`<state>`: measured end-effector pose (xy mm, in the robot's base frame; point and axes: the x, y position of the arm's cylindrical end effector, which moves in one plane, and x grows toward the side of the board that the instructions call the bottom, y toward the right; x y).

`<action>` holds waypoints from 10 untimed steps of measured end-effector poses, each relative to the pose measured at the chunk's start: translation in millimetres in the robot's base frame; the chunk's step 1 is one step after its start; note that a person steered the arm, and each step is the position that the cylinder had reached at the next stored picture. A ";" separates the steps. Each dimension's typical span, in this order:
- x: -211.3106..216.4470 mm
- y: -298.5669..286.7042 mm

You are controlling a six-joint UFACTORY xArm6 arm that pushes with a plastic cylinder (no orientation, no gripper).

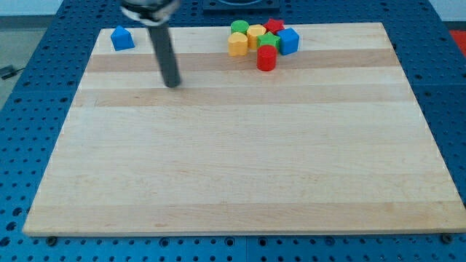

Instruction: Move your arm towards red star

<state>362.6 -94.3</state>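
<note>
The red star [274, 26] lies at the top of the wooden board [240, 167], at the back of a tight cluster of blocks. My tip [172, 84] rests on the board well to the left of and a little below that cluster. The cluster also holds a green round block [239, 28], two yellow blocks [255, 33] [237, 45], a green block [268, 41], a blue cube [289, 41] and a red cylinder [266, 58]. The red star is partly hidden by the blocks in front of it.
A blue block [122, 38] with a peaked top sits alone near the board's top left corner, up and left of my tip. Blue perforated table [29, 109] surrounds the board.
</note>
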 end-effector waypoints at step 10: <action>-170.3 235.2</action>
<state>192.3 140.9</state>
